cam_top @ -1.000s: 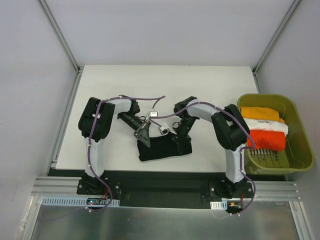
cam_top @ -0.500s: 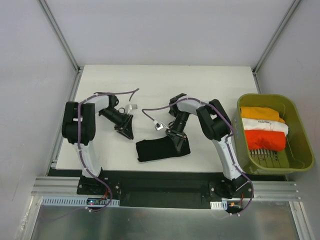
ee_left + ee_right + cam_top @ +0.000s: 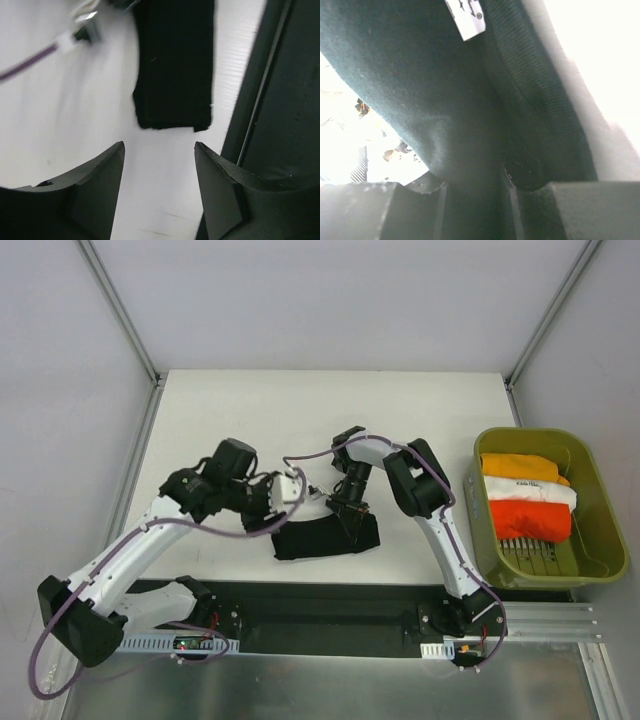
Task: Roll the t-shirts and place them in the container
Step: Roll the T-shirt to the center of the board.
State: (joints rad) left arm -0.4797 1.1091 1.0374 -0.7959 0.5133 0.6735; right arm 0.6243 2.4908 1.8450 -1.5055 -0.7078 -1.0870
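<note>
A black t-shirt (image 3: 322,538) lies rolled into a short bundle near the table's front edge. In the left wrist view the black t-shirt (image 3: 172,65) lies ahead of my left gripper (image 3: 159,150), which is open, empty and clear of the cloth. From above, my left gripper (image 3: 272,502) sits just left of the bundle's left end. My right gripper (image 3: 352,512) is at the bundle's right end. In the right wrist view black cloth (image 3: 445,100) with a white label (image 3: 467,20) fills the space between the fingers of my right gripper (image 3: 475,200).
An olive-yellow bin (image 3: 600,500) stands at the table's right edge and holds orange (image 3: 520,466), white (image 3: 530,492) and red-orange (image 3: 530,520) t-shirt bundles. The table's front edge and a dark rail (image 3: 280,100) run just beside the black bundle. Purple cables (image 3: 310,455) loop over both arms.
My left gripper swung away left, then rose and opened high beside the bundle's left end. The right gripper stayed on the cloth.
</note>
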